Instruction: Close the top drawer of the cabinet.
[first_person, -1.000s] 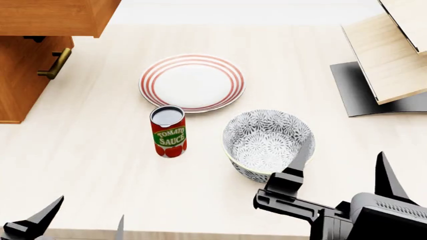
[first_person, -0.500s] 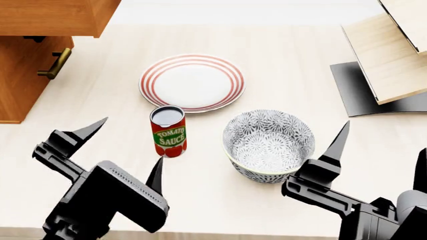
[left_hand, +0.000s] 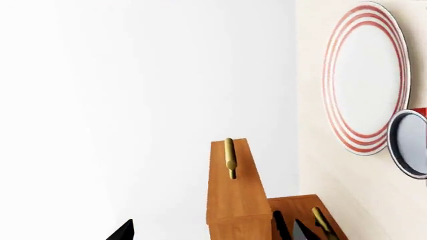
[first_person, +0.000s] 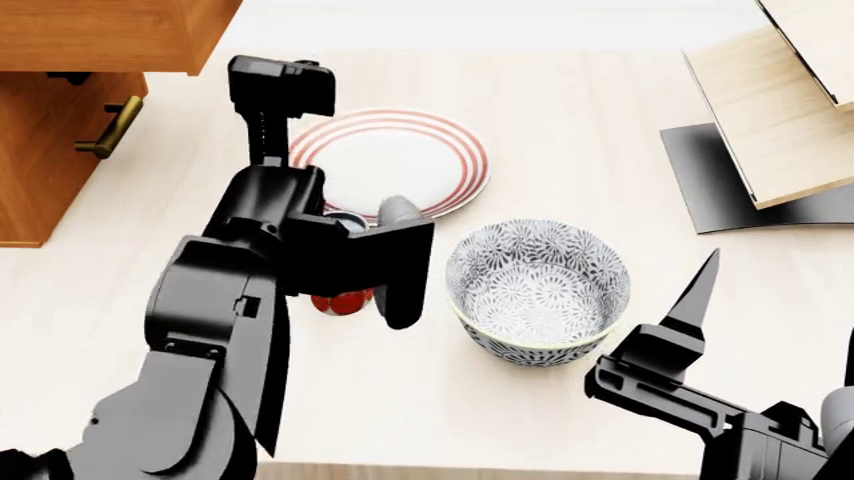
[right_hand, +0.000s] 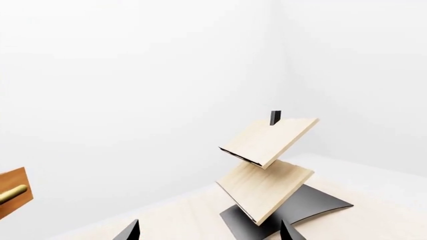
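Observation:
The top drawer (first_person: 100, 35) stands pulled out from the orange-brown cabinet (first_person: 47, 160) at the far left of the head view. Its front and brass handle (left_hand: 229, 157) show in the left wrist view, ahead of my left gripper (left_hand: 212, 232). That gripper is open and empty, and apart from the drawer. My left arm (first_person: 274, 200) reaches up between the cabinet and the plate; its fingertips do not show in the head view. My right gripper (first_person: 774, 320) is open and empty at the near right, also in the right wrist view (right_hand: 210, 232).
A red-striped plate (first_person: 400, 160), a tomato sauce can (first_person: 340, 302) mostly hidden by my left arm, and a patterned bowl (first_person: 534, 285) stand on the pale table (first_person: 601, 130). Pale slanted panels (first_person: 787, 110) on a dark base stand far right. The lower drawer handle (first_person: 114, 125) is below the open drawer.
My left arm has risen from the near left and swung forward over the can, toward the cabinet side of the plate. My right gripper has shifted slightly right.

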